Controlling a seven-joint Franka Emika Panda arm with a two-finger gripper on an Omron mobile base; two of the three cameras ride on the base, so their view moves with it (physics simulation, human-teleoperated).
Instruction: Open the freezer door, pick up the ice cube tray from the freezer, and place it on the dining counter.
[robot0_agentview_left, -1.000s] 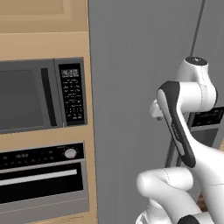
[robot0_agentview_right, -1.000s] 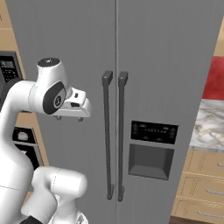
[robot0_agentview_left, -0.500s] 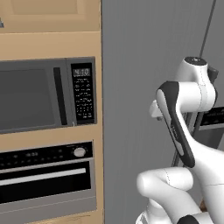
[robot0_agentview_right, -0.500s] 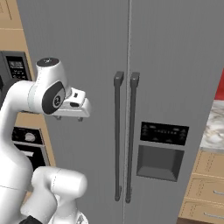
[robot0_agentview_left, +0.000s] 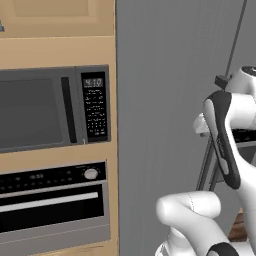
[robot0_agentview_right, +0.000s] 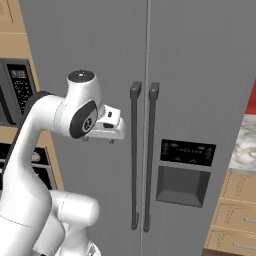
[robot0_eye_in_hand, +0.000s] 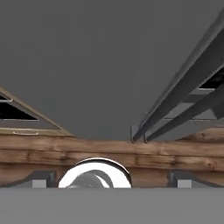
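Observation:
The freezer door (robot0_agentview_right: 85, 50) is the plain grey left panel of the tall freezer and it is shut. Its long dark bar handle (robot0_agentview_right: 134, 155) runs down its right edge. The same door (robot0_agentview_left: 165, 100) fills the middle of the left base view. My gripper (robot0_agentview_right: 98, 140) hangs in front of this door, left of the handle, at about the height of the handle's top, pointing down. It is open and holds nothing. In the hand view the gripper (robot0_eye_in_hand: 112, 179) looks down the door (robot0_eye_in_hand: 100, 65) towards the floor, with the handle (robot0_eye_in_hand: 183, 83) to the right. The ice cube tray is hidden behind the shut door. The dining counter is out of view.
The neighbouring grey door (robot0_agentview_right: 200, 60) carries a black dispenser panel (robot0_agentview_right: 184, 170) and its own handle (robot0_agentview_right: 150, 155). A wood-framed microwave (robot0_agentview_left: 50, 107) and oven (robot0_agentview_left: 50, 205) stand left of the freezer. A marble top (robot0_agentview_right: 246, 147) over tan drawers lies at far right. Wooden floor (robot0_eye_in_hand: 109, 151) lies below.
The whole scene has slid to the right in both base views, so the base has moved. The arm has moved closer to the handle and the gripper stays open.

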